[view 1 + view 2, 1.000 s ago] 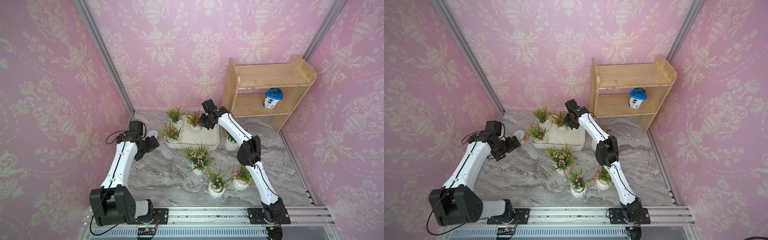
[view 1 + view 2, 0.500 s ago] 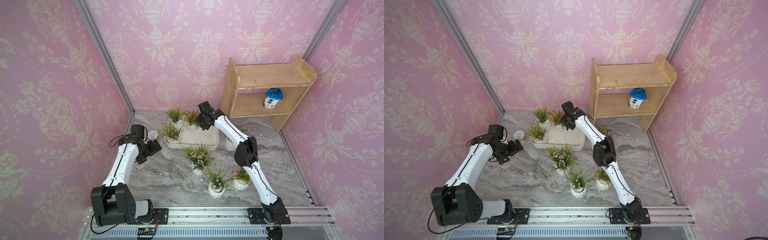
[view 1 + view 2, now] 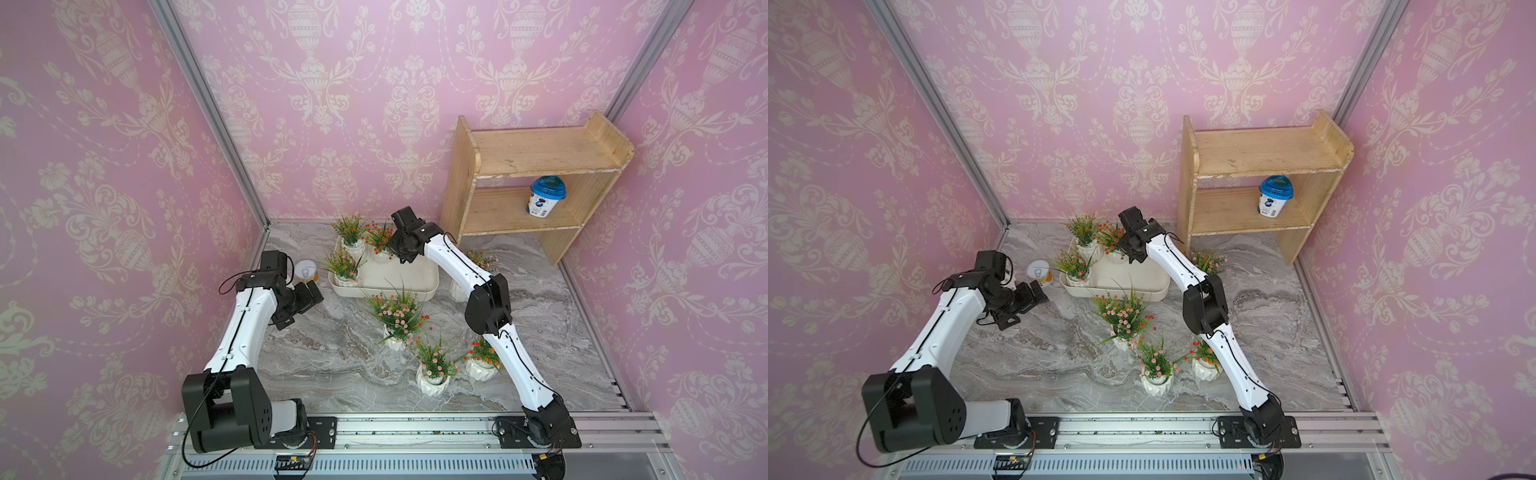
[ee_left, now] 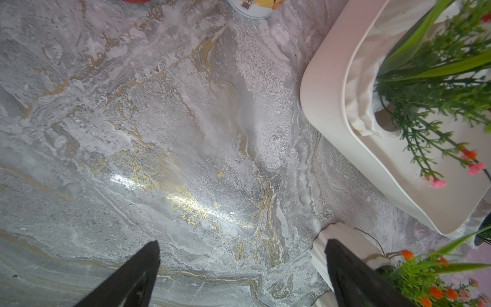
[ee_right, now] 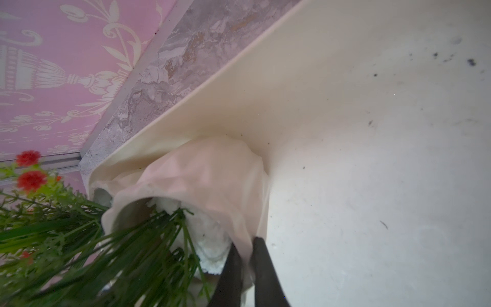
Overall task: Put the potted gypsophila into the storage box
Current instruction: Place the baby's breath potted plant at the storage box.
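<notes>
The right pincer (image 5: 245, 243) is seen clamped on the rim of the potted gypsophila (image 3: 380, 245). The plant is held inside the storage box (image 3: 413, 272), against its far wall and just beside another pot (image 3: 351, 241) in the corner. Since a second ago, pincer and plant have been carried slightly towards the robot's left. The left pincer (image 4: 242, 242) is kept spread wide above bare worktop (image 4: 186, 133), hardly shifted.

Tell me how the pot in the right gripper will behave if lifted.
Pinched at one rim edge by the right gripper, the pot would probably hang tilted. Its smooth wall looks slippery. The thin stems should flex.
</notes>
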Tool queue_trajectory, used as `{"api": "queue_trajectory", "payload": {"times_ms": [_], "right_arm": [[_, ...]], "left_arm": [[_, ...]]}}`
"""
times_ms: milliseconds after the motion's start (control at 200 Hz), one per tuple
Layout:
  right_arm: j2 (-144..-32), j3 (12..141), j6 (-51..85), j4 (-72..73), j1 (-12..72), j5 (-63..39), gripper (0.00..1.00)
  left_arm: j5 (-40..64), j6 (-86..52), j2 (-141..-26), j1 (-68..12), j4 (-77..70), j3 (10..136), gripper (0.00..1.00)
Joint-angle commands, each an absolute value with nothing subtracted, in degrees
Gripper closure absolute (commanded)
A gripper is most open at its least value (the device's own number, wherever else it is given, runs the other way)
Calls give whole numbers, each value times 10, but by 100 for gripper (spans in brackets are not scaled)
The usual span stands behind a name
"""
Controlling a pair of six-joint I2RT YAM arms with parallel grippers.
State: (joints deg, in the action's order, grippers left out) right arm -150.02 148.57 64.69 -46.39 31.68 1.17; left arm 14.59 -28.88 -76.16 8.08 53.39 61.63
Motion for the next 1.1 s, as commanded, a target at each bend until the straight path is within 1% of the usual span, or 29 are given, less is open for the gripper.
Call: {"api": "queue_trajectory", "payload": {"times_ms": [0,240,420,550,821,1096], "right_arm": [[-1514,1513,662,-426,323,25,91],[-1524,1518,671,-417,327,34,90],[-1527,1519,675,-412,328,35,86],[-1530,1519,679,-406,328,32,82],[-1538,1524,680,-391,328,21,77],[-1514,1522,653,-405,328,41,72]], "left_arm": [[159,-266,-756,87,539,610,1],[161,-261,-753,92,539,605,1],[165,-261,-755,95,533,600,1],[165,-259,-756,96,533,599,1],[165,-260,-752,99,536,599,1],[161,-263,-739,101,547,601,1]]}}
